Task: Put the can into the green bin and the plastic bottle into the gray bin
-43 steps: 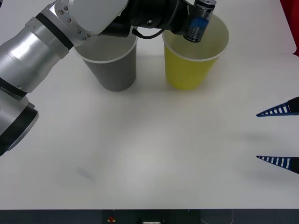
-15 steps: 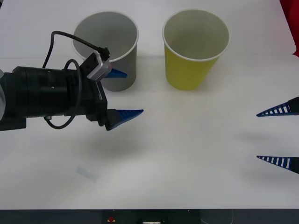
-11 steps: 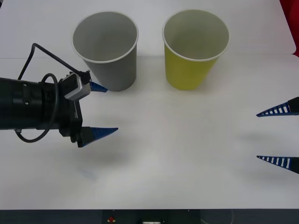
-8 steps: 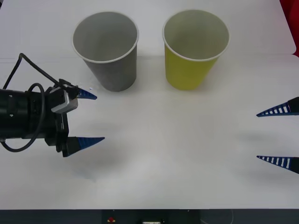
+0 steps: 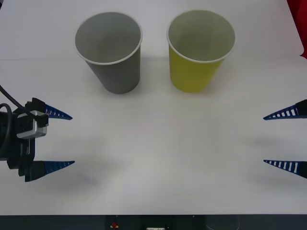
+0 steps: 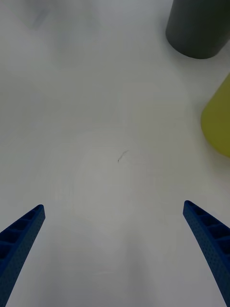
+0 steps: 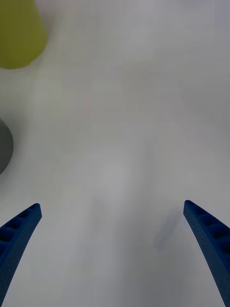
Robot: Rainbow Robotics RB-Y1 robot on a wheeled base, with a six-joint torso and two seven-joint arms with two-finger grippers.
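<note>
The gray bin [image 5: 109, 50] stands upright at the back left of the table, and the green bin [image 5: 200, 48], a yellow-green cup, stands beside it to the right. Neither cup's visible inner wall shows anything. The can and the plastic bottle are out of view. My left gripper [image 5: 73, 140] is open and holds nothing, high over the table's left side, well in front of the gray bin. My right gripper [image 5: 264, 140] is open and holds nothing at the right edge. The right wrist view shows the gray bin [image 6: 197, 29] and green bin [image 6: 218, 122]; the left wrist view shows the green bin [image 7: 19, 33].
The white table [image 5: 163, 143] lies bare between the two grippers and in front of the cups. A red object [image 5: 300, 24] shows at the far right edge.
My left arm, which held the can over the green bin, has pulled back to the table's left front with its gripper open and holding nothing. The right arm has not moved.
</note>
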